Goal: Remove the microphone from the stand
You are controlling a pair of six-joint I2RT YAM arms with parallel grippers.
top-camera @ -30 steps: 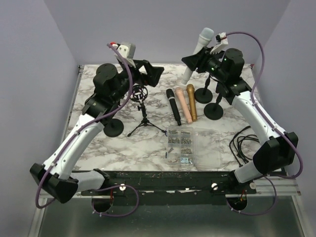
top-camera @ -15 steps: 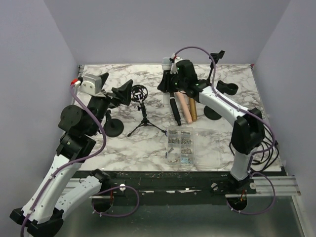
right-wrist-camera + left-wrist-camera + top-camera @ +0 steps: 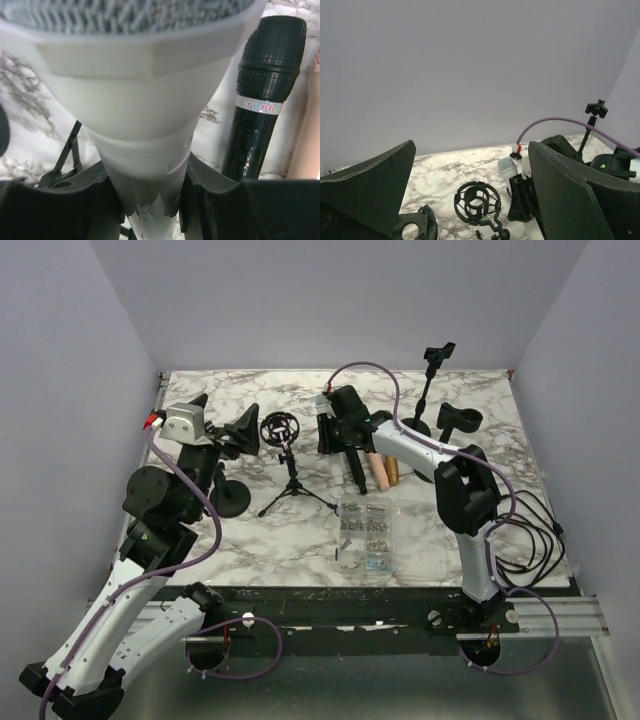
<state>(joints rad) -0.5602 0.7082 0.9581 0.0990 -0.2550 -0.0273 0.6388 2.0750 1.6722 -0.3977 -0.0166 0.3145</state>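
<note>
My right gripper (image 3: 334, 430) (image 3: 150, 200) is shut on the white microphone (image 3: 145, 100), low over the table middle and left of the black microphone (image 3: 352, 455). The white microphone's grey mesh head (image 3: 507, 167) also shows in the left wrist view. The tall black stand (image 3: 428, 380) (image 3: 592, 125) stands at the back right, its top clip bare and well apart from the microphone. My left gripper (image 3: 225, 418) (image 3: 471, 145) hangs open at the left, holding nothing. It faces an empty shock mount (image 3: 477, 202).
The shock mount sits on a small tripod (image 3: 293, 485). Pink (image 3: 375, 465) and gold (image 3: 392, 465) microphones lie beside the black one (image 3: 260, 110). A clear box of screws (image 3: 365, 535) sits near the front, a round black base (image 3: 228, 498) at left, a second short stand (image 3: 458, 418) and cables (image 3: 520, 530) at right.
My right arm swung from the back right stand leftward and down to the table middle, carrying the white microphone. My left arm drew back to the left and stayed open.
</note>
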